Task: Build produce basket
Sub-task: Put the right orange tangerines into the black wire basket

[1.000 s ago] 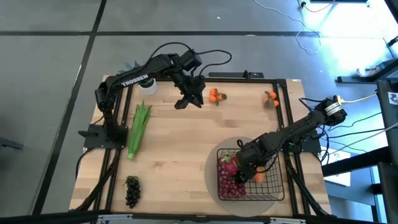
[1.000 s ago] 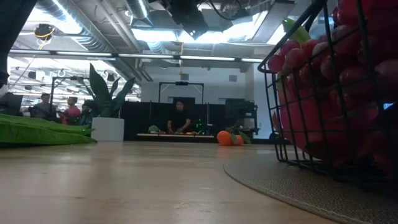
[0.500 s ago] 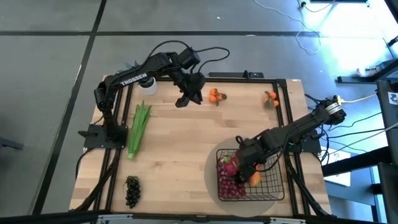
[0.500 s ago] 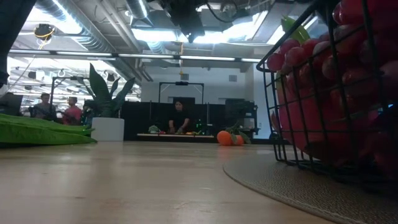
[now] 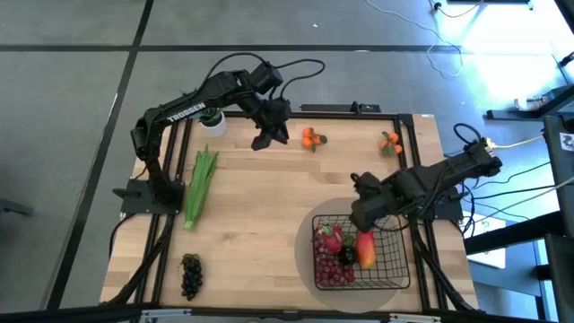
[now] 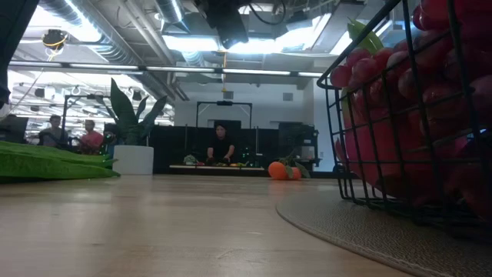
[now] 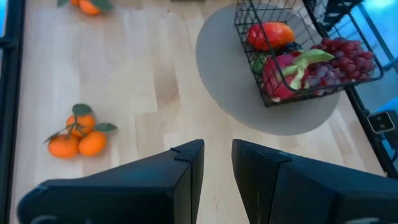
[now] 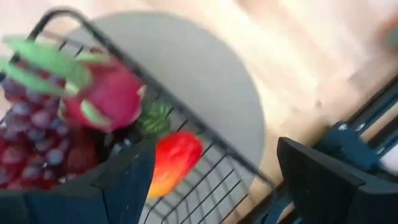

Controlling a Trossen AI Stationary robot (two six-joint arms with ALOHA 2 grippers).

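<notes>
- High view: the basket [image 5: 387, 266] sits on the round grey mat [image 5: 305, 260], holding the dragon fruit [image 5: 332, 240], mango [image 5: 365, 248] and purple grapes [image 5: 332, 273]. The right gripper [image 5: 363, 199] hangs just above the basket's far edge, jaws spread and empty. The left gripper [image 5: 267, 136] hovers just beside the nearer tangerines [image 5: 309, 138], fingers nearly together, holding nothing. To do well, I judge it should open, centre over the three, then descend straight.
- Low view: the basket's wire side shows, with grapes and dragon fruit inside; the tangerines [image 6: 278, 170] appear far beyond it.
- Left wrist view: a narrow gap between the fingers [image 7: 186, 168]; fingertips in view.
- Right wrist view: blurred; what lies beside the mango [image 8: 170, 160] is probably a small green fruit.
</notes>
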